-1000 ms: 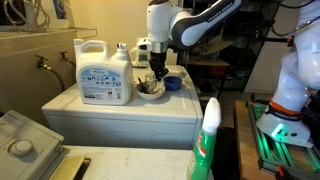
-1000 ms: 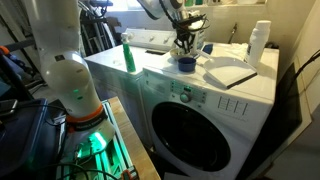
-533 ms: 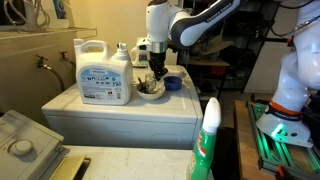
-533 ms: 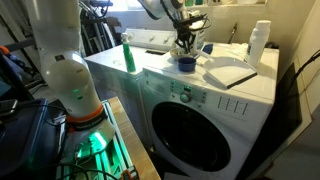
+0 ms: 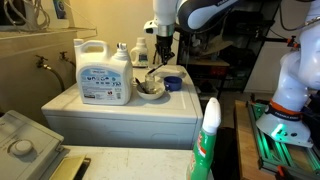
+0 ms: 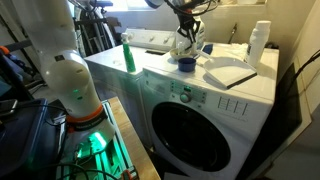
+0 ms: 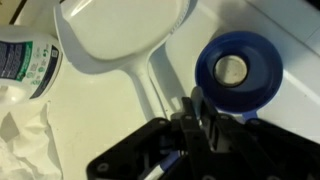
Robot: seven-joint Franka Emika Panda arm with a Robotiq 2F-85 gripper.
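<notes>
My gripper (image 7: 203, 112) hangs over the top of a white washing machine (image 5: 100, 108), fingers closed together on the end of a thin dark utensil. A white bowl (image 5: 150, 88) sits low by the machine top, the utensil slanting up to my gripper (image 5: 159, 66). A blue cup (image 7: 235, 70) stands right beside the fingers; it shows in both exterior views (image 5: 173, 83) (image 6: 186, 64). My gripper (image 6: 186, 28) is above the white bowl.
A large white detergent jug (image 5: 103, 72) stands next to the white bowl. A green spray bottle (image 6: 128, 55) stands on the next machine; a flat white tray (image 6: 230, 73) and a white bottle (image 6: 260, 40) are also on this one. My own arm's white base (image 6: 65, 80) stands beside it.
My gripper has risen from down at the white bowl to well above it. The jug, cup and bottles have not moved.
</notes>
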